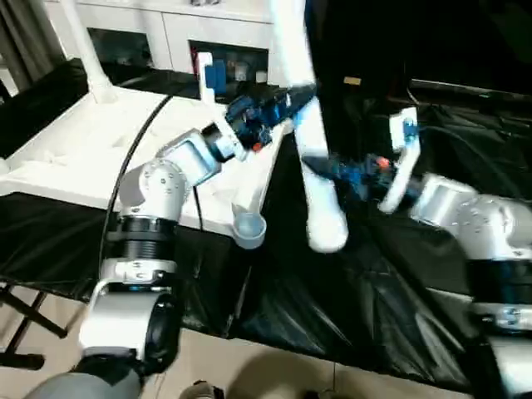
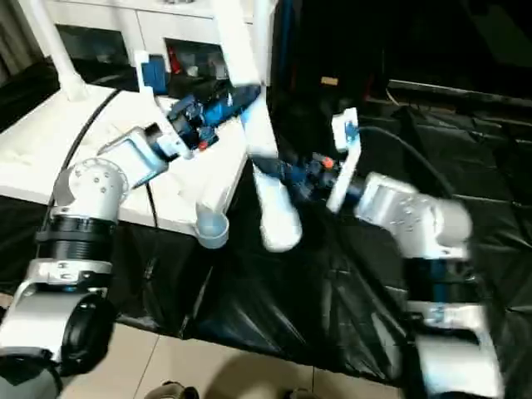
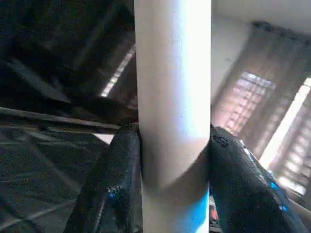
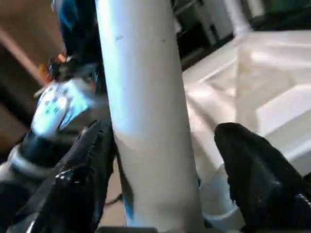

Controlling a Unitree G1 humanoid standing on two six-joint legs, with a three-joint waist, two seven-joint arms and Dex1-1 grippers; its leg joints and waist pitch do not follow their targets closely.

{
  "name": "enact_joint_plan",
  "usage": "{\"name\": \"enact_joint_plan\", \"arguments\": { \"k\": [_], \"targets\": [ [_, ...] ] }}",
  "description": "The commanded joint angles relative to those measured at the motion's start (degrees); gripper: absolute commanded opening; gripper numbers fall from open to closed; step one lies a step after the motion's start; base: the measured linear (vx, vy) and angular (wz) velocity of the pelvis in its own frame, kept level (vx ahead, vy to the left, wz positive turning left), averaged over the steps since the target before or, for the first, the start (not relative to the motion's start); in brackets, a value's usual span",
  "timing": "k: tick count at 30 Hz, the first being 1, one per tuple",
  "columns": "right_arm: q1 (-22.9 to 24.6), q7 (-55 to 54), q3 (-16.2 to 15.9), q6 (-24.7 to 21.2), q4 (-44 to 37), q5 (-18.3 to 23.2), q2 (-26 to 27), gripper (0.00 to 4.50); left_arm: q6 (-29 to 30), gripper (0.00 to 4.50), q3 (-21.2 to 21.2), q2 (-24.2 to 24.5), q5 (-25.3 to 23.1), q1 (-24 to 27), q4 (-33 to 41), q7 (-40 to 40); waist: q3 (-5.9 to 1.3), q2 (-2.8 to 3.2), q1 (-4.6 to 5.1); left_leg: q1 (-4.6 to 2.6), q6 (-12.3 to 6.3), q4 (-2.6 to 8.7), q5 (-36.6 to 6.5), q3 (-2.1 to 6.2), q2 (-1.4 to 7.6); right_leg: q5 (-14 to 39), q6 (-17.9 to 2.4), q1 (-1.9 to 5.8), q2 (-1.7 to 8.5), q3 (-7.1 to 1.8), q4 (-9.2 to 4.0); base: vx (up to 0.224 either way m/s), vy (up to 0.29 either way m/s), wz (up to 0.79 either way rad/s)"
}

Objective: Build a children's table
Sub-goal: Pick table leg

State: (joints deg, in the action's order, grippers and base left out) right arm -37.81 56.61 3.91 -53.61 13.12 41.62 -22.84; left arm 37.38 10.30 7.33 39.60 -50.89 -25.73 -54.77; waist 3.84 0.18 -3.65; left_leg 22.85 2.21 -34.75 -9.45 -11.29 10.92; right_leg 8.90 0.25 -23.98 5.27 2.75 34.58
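The children's table lies upside down at the left as a white tabletop (image 1: 75,158) with a ribbed underside. One white leg (image 1: 83,50) stands in its far corner. An open round socket (image 1: 248,226) shows at the near right corner. A second white leg (image 1: 320,199) hangs tilted just right of that corner, its rounded end low. My left gripper (image 1: 293,106) is shut on this leg higher up, both fingers (image 3: 119,184) pressed on the tube (image 3: 172,97). Lower down, my right gripper (image 1: 322,169) stands open around the leg (image 4: 146,121), one finger (image 4: 257,179) clear of it.
A black cloth (image 1: 349,299) covers the surface under and to the right of the tabletop. A white cabinet (image 1: 166,33) with glass doors stands behind. Black frame legs (image 1: 25,316) and light floor show at the lower left.
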Motion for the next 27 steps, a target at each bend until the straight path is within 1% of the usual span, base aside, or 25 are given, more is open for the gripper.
{"name": "enact_joint_plan", "arguments": {
  "k": [1,2,4,8,9,11,12,14,21,22,23,24,25,26,27],
  "targets": [
    [0.2,2.9,-1.9,-0.6,-0.8,-0.6,-0.9,3.73,0.6,1.77,-0.9,0.5,0.8,-1.8,-0.2,-3.1,-5.00,0.31,-0.37,-1.68,-0.84,3.62,-10.2,0.55,1.51,7.5,-15.7,3.73,2.12,-1.33,-3.23,0.000,0.000,0.00],
    [0.1,4.7,-3.2,-0.4,-0.8,-1.1,-1.6,3.73,0.5,1.77,-1.2,0.8,0.7,-2.2,-0.6,-4.9,-5.00,0.37,-0.40,-1.64,-0.75,3.57,-10.3,0.58,1.53,8.1,-15.6,3.71,2.14,-1.34,-3.22,0.000,0.000,0.00],
    [0.0,5.9,-4.0,-0.4,-0.7,-1.5,-2.0,3.73,0.4,1.77,-1.1,0.7,0.6,-2.7,-1.1,-5.2,-4.93,0.47,-0.43,-1.70,-0.48,3.55,-11.1,0.57,1.55,9.4,-15.5,3.60,2.17,-1.36,-3.37,0.000,0.000,0.00],
    [-0.3,8.9,-6.7,0.0,-1.0,-1.8,-2.8,3.73,1.6,1.77,-1.0,0.8,2.3,-3.3,-1.2,-8.1,-4.84,0.21,-0.47,-1.65,-0.33,3.54,-11.9,0.58,1.53,11.5,-15.3,3.58,2.18,-1.41,-3.42,0.000,0.000,0.00],
    [-0.4,9.4,-7.5,0.2,-0.9,-2.1,-2.8,3.73,1.6,1.77,-1.2,0.7,2.4,-3.5,-1.3,-8.4,-4.82,0.27,-0.50,-1.67,-0.38,3.54,-11.8,0.61,1.55,11.6,-15.3,3.55,2.20,-1.43,-3.46,0.000,0.000,0.00],
    [-0.6,9.7,-8.1,0.4,-0.6,-2.3,-2.7,3.47,1.2,1.77,-1.6,0.7,2.1,-3.7,-1.7,-9.0,-4.79,0.35,-0.48,-1.66,-0.39,3.54,-12.2,0.61,1.56,12.4,-15.1,3.46,2.19,-1.44,-3.55,0.000,0.000,0.00],
    [-0.8,9.6,-8.1,0.5,-0.3,-2.4,-2.5,3.40,0.9,1.77,-1.8,0.7,1.9,-3.7,-2.0,-9.4,-4.75,0.22,-0.49,-1.66,-0.38,3.57,-12.4,0.63,1.51,13.3,-14.8,3.44,2.19,-1.43,-3.65,0.000,0.000,0.00],
    [-1.0,9.5,-7.9,0.6,0.1,-2.5,-2.3,3.29,0.8,1.77,-1.8,0.8,1.6,-3.8,-2.4,-9.7,-4.76,0.28,-0.47,-1.68,-0.21,3.60,-12.7,0.67,1.53,14.1,-14.4,3.44,2.21,-1.43,-3.69,0.000,0.000,0.00],
    [-1.0,8.9,-7.3,1.1,0.4,-2.6,-1.8,2.64,1.3,1.77,-1.8,1.2,1.4,-3.9,-2.8,-10.7,-4.87,0.27,-0.50,-1.68,-0.38,3.61,-11.9,0.68,1.57,12.2,-14.9,3.39,2.14,-1.42,-3.47,0.000,0.000,0.00],
    [-0.9,8.2,-7.1,1.3,0.3,-2.7,-1.5,2.64,1.3,1.77,-1.8,1.3,1.4,-3.9,-2.8,-10.7,-4.87,0.28,-0.49,-1.69,-0.41,3.61,-11.9,0.67,1.59,12.1,-15.0,3.35,2.14,-1.42,-3.46,0.000,0.000,0.00],
    [-0.7,7.0,-6.9,1.7,0.0,-3.0,-1.1,2.47,0.9,1.77,-1.8,1.3,1.2,-3.9,-2.9,-10.4,-4.84,0.20,-0.46,-1.64,-0.45,3.64,-11.8,0.67,1.56,12.2,-15.0,3.35,2.15,-1.41,-3.45,0.000,0.000,0.00],
    [-0.6,6.3,-6.7,2.0,-0.1,-3.3,-0.8,2.47,0.7,1.77,-1.8,1.3,1.1,-3.9,-3.0,-10.2,-4.84,0.13,-0.45,-1.65,-0.38,3.66,-11.8,0.69,1.57,12.4,-14.9,3.35,2.20,-1.42,-3.47,0.000,0.000,0.00],
    [-0.6,5.7,-6.6,2.2,-0.3,-3.5,-0.6,2.39,0.5,2.33,-1.8,1.4,1.0,-3.9,-3.0,-10.1,-4.80,0.18,-0.41,-1.71,-0.22,3.66,-12.2,0.69,1.56,13.2,-14.7,3.27,2.24,-1.43,-3.57,0.000,0.000,0.00],
    [-0.4,2.6,-6.1,3.5,-0.7,-4.8,0.3,2.27,-0.5,2.47,-2.0,1.1,-0.6,-4.0,-3.3,-7.1,-4.77,0.22,-0.33,-1.69,0.14,3.71,-12.4,0.74,1.60,13.6,-14.4,3.24,2.26,-1.49,-3.58,0.000,0.000,0.00],
    [-0.3,1.2,-5.9,4.0,-0.9,-5.3,0.7,2.21,-0.9,2.47,-2.0,0.9,-1.1,-4.0,-3.4,-6.0,-4.72,0.15,-0.26,-1.70,0.50,3.79,-12.4,0.83,1.64,13.8,-14.0,3.15,2.29,-1.54,-3.63,0.000,0.000,0.00]
  ]
}}
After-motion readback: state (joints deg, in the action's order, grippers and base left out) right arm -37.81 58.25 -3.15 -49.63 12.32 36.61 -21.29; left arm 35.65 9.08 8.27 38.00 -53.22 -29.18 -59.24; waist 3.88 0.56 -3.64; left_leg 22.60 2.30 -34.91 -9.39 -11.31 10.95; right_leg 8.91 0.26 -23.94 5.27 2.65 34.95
